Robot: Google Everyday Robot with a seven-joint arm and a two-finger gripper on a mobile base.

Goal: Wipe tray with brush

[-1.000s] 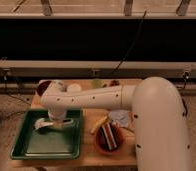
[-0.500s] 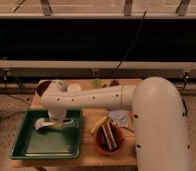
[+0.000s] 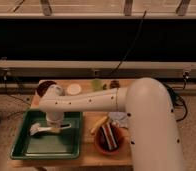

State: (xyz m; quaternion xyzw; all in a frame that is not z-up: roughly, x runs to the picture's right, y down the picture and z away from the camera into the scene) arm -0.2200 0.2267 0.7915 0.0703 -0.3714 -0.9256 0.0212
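1. Jaws clamped on the brush [image 3: 38, 130], right at the tip of the gripper [image 3: 53, 128], down low over the tray [image 3: 22, 146], in its back half and nearer its right side.
2. Brush held roughly level, with the whitish head poking out to the left of the gripper and a pale end showing on its right. Bristle contact with the tray floor: cannot tell.
3. Green tray, shallow with a raised rim, flat on the front left part of the wooden desk [image 3: 90, 156], its left edge close to the desk's edge.
4. Big white arm [image 3: 91, 102] sweeping in from the right, bulky shoulder filling the lower right of the view, forearm crossing above the tray's back rim, wrist bent down into the tray.
5. Just right of the tray, a yellow banana-like piece [image 3: 99, 124] on the desk. Beside it, close to the arm, an orange-red bowl [image 3: 99, 145] loaded with dark and red items.
6. Along the back of the desk, just behind the tray: a dark round bowl [image 3: 45, 87] at the left, a white round cup [image 3: 74, 89] next to it, then a green item [image 3: 97, 84].
7. Behind all that, a pale rail [image 3: 41, 65] across a dark wall, with a black cable [image 3: 132, 44] hanging down toward the desk.
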